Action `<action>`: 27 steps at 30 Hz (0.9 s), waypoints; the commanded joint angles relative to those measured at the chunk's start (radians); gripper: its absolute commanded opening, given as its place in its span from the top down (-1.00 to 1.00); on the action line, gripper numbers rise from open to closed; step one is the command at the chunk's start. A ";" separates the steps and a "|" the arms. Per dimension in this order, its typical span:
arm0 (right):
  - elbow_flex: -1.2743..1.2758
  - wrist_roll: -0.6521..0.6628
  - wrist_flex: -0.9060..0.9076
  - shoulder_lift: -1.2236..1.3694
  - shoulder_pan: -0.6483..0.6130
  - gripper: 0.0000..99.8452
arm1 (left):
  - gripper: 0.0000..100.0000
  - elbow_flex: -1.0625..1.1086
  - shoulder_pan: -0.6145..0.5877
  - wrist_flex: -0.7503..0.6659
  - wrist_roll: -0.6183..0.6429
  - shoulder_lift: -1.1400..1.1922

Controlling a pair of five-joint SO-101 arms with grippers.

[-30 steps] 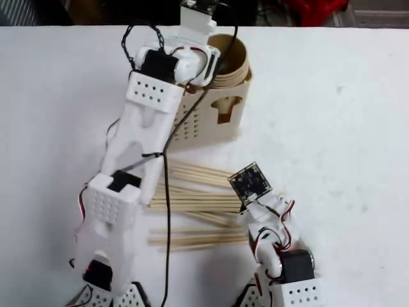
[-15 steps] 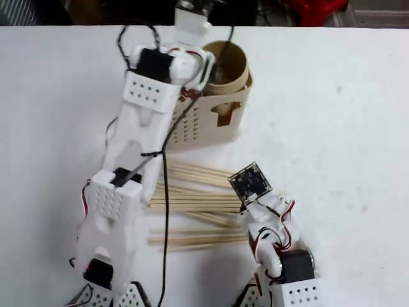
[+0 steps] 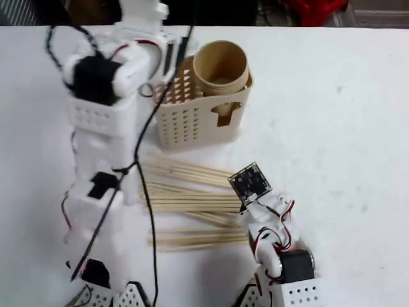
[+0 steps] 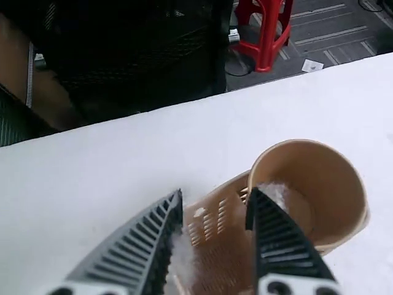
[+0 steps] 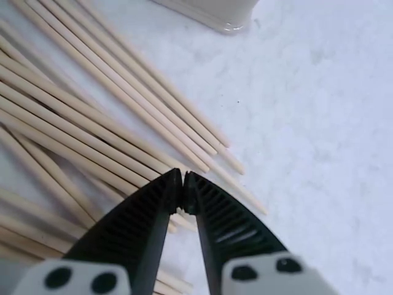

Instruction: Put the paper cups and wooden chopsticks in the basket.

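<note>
Worktop (image 3: 332, 128) carries a loose pile of wooden chopsticks (image 3: 192, 201), lying flat and roughly parallel, some crossing. Right end effector (image 5: 183, 179) is directly over this pile with jaws closed tip to tip and nothing clamped between them. Chopsticks (image 5: 92, 117) fan out beneath and to one side of the tips, and bare worktop (image 5: 319, 123) lies to the other side. Cannot tell whether the tips touch the sticks or hang just above them. One corner of the basket (image 5: 212, 9) shows well ahead of the closed tips, past the far ends of the sticks. Left end effector (image 4: 214, 196) is above the basket (image 4: 212, 236), jaws apart at a moderate gap, with the perforated basket wall showing through the gap. Paper cups (image 4: 310, 184), nested into one stack, stand upright and mouth up in the basket, just beside one of the fingertips (image 4: 255, 200). In the high view the cup stack (image 3: 220, 64) occupies the end of the basket (image 3: 192, 121) away from the left arm (image 3: 102, 121), and the chopstick pile lies on the worktop near the basket's front wall, between the two arms.
</note>
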 commanded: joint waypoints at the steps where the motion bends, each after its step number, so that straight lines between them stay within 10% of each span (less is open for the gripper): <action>1: -0.003 0.011 -0.018 -0.007 0.001 0.97 | 0.75 0.245 -0.022 0.006 -0.014 -0.275; 16: -0.040 0.124 0.012 -0.004 0.127 0.97 | 0.94 1.947 0.096 -0.212 -0.410 -1.334; 27: 0.106 0.325 -0.001 -0.005 0.707 0.97 | 0.94 2.332 0.329 -0.477 -0.585 -1.419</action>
